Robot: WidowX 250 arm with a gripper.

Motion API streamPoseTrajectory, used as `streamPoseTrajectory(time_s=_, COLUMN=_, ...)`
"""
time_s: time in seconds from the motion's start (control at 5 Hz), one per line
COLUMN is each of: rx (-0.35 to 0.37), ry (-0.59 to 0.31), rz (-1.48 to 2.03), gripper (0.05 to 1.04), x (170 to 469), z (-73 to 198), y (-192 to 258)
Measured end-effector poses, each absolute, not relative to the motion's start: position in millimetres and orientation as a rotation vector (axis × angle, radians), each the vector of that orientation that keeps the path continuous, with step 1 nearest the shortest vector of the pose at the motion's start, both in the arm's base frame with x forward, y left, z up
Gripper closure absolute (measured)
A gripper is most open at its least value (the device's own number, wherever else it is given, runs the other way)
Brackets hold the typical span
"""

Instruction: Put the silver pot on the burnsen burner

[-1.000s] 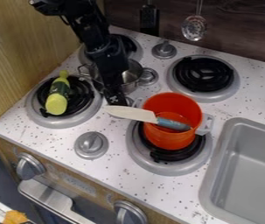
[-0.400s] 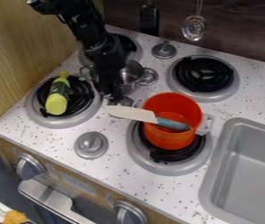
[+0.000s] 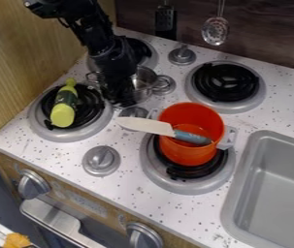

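The black gripper (image 3: 120,97) hangs down in front of the silver pot (image 3: 142,83) and hides the pot's left and middle part. The pot stands upright on the white stove top between the burners, just in front of the back left burner, with one handle toward the right and one at the left. Four-burner stove: the back left burner (image 3: 147,50) is partly behind the arm, and the back right burner (image 3: 225,82) bears nothing. Whether gripper and pot touch, I cannot tell.
A red-orange pot (image 3: 189,138) sits on the front right burner, with a knife (image 3: 150,126) lying across it. On the front left burner lies a yellow-green bottle (image 3: 63,107). Metal knobs (image 3: 101,160) rise from the stove top. The grey sink (image 3: 275,189) is at the right.
The gripper has moved slightly up and left in the view, uncovering the small knob below it and more of the silver pot. The pot shows no clear movement.
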State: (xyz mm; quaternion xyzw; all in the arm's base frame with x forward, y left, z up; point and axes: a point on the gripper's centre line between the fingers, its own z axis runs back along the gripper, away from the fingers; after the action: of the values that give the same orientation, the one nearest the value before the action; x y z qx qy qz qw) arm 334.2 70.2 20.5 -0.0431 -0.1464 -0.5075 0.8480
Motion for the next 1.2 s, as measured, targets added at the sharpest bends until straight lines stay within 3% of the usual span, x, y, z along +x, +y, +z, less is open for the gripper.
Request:
streamPoseTrajectory(time_s=0.6, rx=-0.026, ry=-0.294, rz=-1.17, gripper=1.002, x=354.8, z=39.5, y=68.4)
streamPoseTrajectory(time_s=1.0, rx=0.044, ry=-0.385, rz=-1.201, gripper=1.002, x=377.3, z=52.7, y=84.7)
streamPoseTrajectory(time_s=1.2, rx=0.05, ry=-0.407, rz=-1.241, gripper=1.002, x=387.2, z=46.5, y=99.4)
